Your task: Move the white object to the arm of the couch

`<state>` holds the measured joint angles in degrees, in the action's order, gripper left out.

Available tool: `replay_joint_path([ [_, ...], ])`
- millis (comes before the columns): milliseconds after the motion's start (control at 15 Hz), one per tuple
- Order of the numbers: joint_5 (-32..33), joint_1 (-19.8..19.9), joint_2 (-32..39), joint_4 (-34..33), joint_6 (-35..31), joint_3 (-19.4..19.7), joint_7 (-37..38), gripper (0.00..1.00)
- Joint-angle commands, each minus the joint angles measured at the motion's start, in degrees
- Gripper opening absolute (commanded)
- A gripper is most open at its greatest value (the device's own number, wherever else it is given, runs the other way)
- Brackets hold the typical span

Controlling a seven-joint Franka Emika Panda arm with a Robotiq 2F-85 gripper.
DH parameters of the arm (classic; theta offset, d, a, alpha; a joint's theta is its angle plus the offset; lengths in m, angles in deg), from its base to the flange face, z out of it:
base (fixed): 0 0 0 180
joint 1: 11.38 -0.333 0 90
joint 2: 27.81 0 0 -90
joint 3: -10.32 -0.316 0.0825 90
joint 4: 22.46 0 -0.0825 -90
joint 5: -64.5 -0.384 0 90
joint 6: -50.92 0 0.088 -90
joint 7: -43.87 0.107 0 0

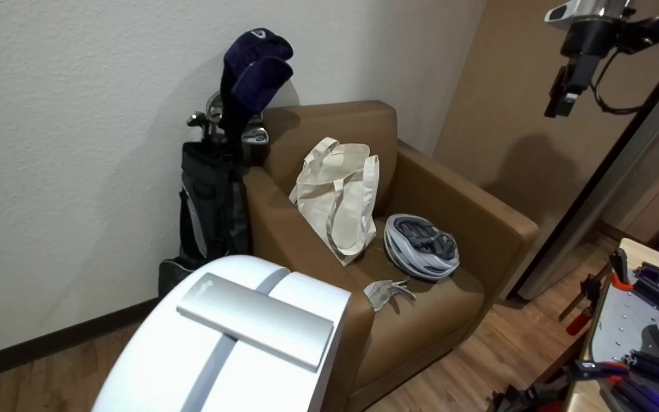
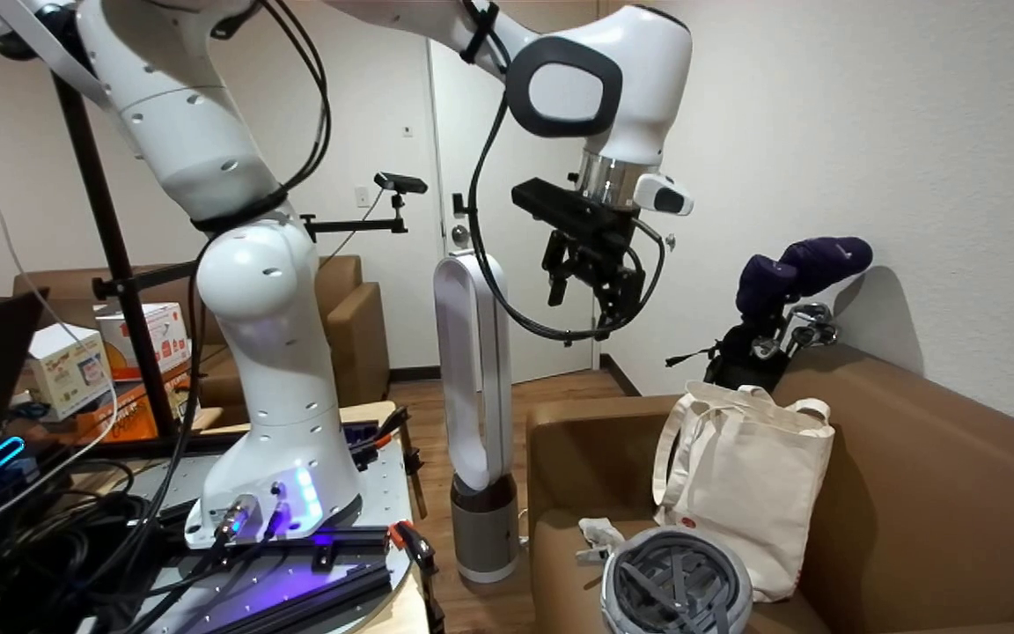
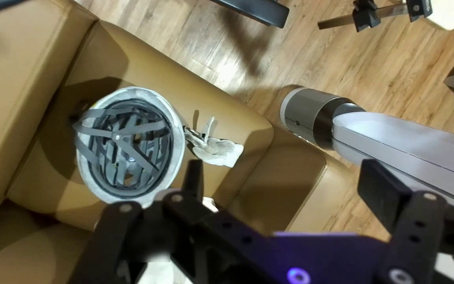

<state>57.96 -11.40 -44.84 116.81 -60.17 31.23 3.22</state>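
The white object (image 3: 217,152) is a crumpled, glove-like whitish scrap on the seat of the brown couch, beside the helmet; it shows in an exterior view (image 1: 384,293) and lies just above the left fingertip in the wrist view. The arm of the couch (image 3: 315,203) nearest the fan is boxy and flat-topped, and shows beyond the gap between my fingers. Opposite it stands another padded arm (image 1: 472,194). My gripper (image 3: 285,169) is wide open with nothing between its fingers. It hangs high in the air, well above the seat, in both exterior views (image 2: 582,308).
An upturned helmet (image 3: 132,144) touches or nearly touches the scrap. A cream tote bag (image 2: 749,480) leans on the couch back. The tall white fan (image 2: 476,370) stands beside the couch arm. A golf bag (image 1: 215,194) stands by the wall. Clamps line the robot's table (image 1: 621,320).
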Motion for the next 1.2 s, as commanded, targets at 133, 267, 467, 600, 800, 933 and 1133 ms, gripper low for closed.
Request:
replay_joint_path([
  [133,-13.43,-1.87,13.20,1.32,-11.46,-6.39,-5.78,1.00],
  [267,-17.15,-1.60,18.96,1.14,-17.89,-9.39,-5.96,1.00],
  [467,-23.25,-0.64,28.85,-0.72,-29.11,-14.49,-5.23,1.00],
  [600,-24.01,1.65,32.92,-3.31,-25.04,-17.85,-7.34,1.00],
  [800,-21.14,2.70,32.50,-1.88,-26.93,-19.81,-3.62,1.00],
  [933,-21.10,3.13,33.50,-2.91,-26.78,-20.09,-3.70,1.00],
  [1133,-28.13,4.98,39.96,-6.67,-30.56,-24.49,-6.87,1.00],
])
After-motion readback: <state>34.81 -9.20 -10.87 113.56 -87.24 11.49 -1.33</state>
